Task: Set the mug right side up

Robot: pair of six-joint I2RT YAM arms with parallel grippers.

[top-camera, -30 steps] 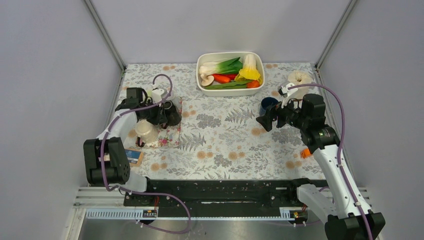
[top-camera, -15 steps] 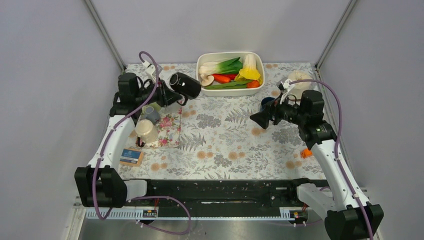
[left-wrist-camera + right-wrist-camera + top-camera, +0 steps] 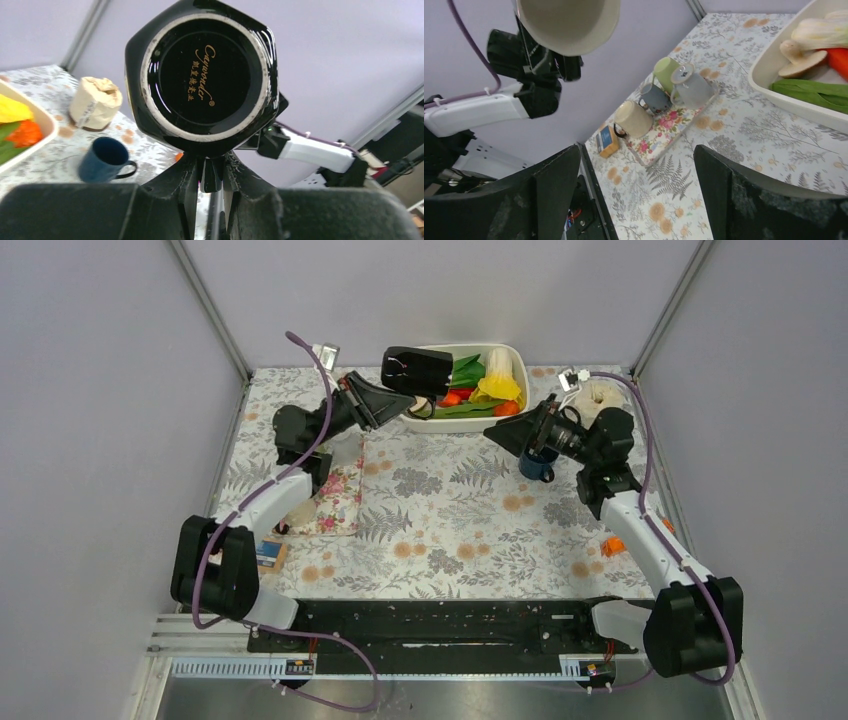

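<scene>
The black mug (image 3: 418, 369) hangs in the air over the near left corner of the white dish, lying on its side. Its base (image 3: 200, 70) faces the left wrist camera, and its cream-coloured inside (image 3: 569, 22) faces the right wrist camera. My left gripper (image 3: 400, 403) is shut on the mug's handle, which sits pinched between its fingers (image 3: 212, 175). To the mug's right my right gripper (image 3: 497, 434) is raised and aimed left at it, apart from it. The right gripper's jaws (image 3: 636, 190) stand wide open with nothing between them.
A white dish (image 3: 405, 420) of vegetables stands at the back centre. A blue mug (image 3: 537, 464) sits upright below my right gripper. A floral tray (image 3: 338, 508) at the left holds several mugs (image 3: 659, 95). A paper roll (image 3: 598, 398) is at back right, a small box (image 3: 265, 553) at front left.
My left arm has lifted the black mug off the tray and carried it up and right, over the dish's corner. My right gripper has risen and swung back toward the mug.
</scene>
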